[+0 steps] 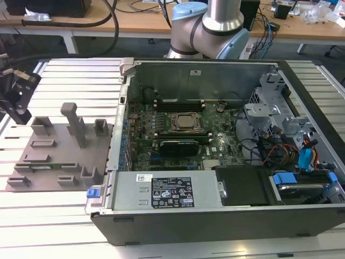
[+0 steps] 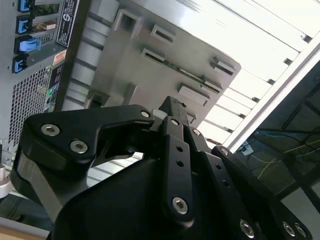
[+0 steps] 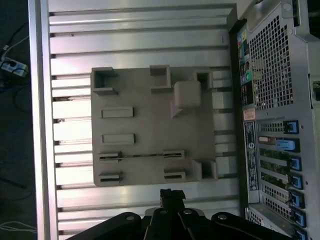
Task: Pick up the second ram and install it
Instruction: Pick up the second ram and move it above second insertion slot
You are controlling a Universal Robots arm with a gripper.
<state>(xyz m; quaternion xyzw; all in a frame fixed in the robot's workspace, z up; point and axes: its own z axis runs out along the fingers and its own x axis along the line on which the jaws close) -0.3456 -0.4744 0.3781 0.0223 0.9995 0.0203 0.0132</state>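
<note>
The jaws look shut, tip pressed to tip, and they hold nothing. The gripper hangs at the left edge of the exterior view, up in the air.

The second ram is in the lower left of the exterior view. It is a long, thin stick standing on its edge. In the first wrist view the second ram looks like one thin line, a little way beyond the tips of the gripper. The two are apart and do not touch.

In the exterior view the stick lies lower than the gripper and a bit to its right. Its long side runs across the picture from left to right, and one end points at the computer.

Two small holder blocks hold the stick, one at each end. The blocks sit on a grey tray. The tray lies on a table made of metal strips. To the right of the tray is the open computer case, with the green motherboard inside it.
</note>
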